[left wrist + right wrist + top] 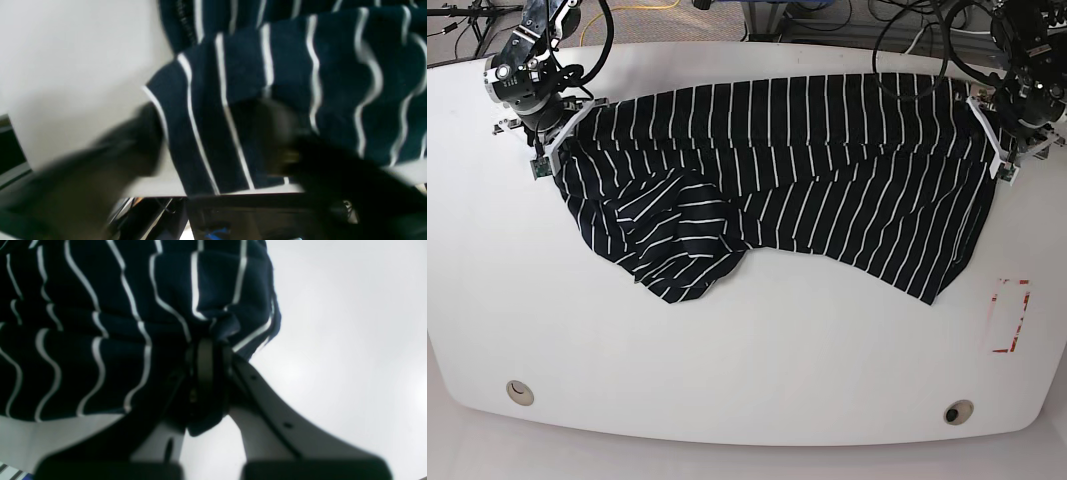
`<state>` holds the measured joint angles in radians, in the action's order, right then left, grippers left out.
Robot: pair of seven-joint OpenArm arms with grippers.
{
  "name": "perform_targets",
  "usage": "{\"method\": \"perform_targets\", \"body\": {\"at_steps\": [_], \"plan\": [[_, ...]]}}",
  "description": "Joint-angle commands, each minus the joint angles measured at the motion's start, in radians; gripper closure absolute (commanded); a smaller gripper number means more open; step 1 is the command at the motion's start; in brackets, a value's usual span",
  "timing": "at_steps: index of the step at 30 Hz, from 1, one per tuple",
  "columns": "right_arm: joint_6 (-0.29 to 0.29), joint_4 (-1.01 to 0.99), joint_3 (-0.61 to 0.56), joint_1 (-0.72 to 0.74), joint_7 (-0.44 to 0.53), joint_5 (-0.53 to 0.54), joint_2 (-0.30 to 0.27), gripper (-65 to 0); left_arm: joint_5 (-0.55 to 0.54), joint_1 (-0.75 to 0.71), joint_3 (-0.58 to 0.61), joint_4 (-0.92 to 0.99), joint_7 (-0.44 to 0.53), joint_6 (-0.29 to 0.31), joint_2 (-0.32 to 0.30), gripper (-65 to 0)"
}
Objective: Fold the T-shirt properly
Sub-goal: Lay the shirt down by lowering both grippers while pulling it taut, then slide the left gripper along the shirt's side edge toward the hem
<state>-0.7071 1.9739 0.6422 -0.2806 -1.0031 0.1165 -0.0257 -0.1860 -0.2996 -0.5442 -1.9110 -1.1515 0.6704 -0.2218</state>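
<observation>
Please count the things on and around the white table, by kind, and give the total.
T-shirt, black with white stripes: 1
Robot hand: 2, left hand, right hand
Red rectangle mark on the table: 1
Round holes near the table's front edge: 2
Total: 6

Black arms (527, 60) (looped cables), black hand (206, 350) fingers (267, 406).

The right gripper (208, 350) was clamped tight on a bunched edge of the T-shirt (787, 180), its arm reaching to that garment's far corner on the base view's left. The left gripper (213, 133) sat at the T-shirt's opposite far corner, its blurred fingers (146, 140) spread apart with striped cloth lying between them, gripping nothing.
</observation>
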Motion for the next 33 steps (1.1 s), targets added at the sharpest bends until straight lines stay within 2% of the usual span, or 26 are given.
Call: {"method": "perform_targets", "body": {"at_steps": [1,4,9,16,20,26,29,33], "plan": [[0.009,0.020,0.005,0.011,0.017,0.005,-0.010,0.0,-0.007,0.009,-0.004,-0.014,0.009,-0.001,-0.014,-47.4],[0.009,0.020,0.003,0.011,0.017,0.005,-0.010,0.0,-0.008,0.037,-0.003,-0.015,0.008,0.004,-0.011,-46.0],[0.009,0.020,0.003,0.013,0.017,0.007,-0.010,0.0,-0.019,0.129,-0.012,-0.015,-0.055,0.007,-0.006,-45.7],[0.009,0.020,0.003,0.021,0.017,0.009,-0.009,0.0,-0.155,0.253,-0.064,-0.014,-0.164,0.028,-0.011,-45.4],[0.009,0.020,0.003,0.021,0.017,0.009,-0.007,0.0,-0.178,0.316,-0.087,0.011,-0.170,0.028,-0.009,-45.4],[0.009,0.020,0.003,0.021,0.017,0.009,-0.007,0.0,-0.177,0.454,-0.095,0.227,-0.167,0.028,-0.012,-45.3],[0.009,0.018,0.003,0.025,0.017,0.009,-0.007,0.0,-0.177,0.531,-0.090,0.370,-0.138,-0.024,-0.024,-45.3],[0.009,0.018,0.005,0.033,0.017,0.009,-0.007,0.0,-0.178,0.597,-0.076,0.526,-0.054,-0.062,-0.035,-45.3]]}}
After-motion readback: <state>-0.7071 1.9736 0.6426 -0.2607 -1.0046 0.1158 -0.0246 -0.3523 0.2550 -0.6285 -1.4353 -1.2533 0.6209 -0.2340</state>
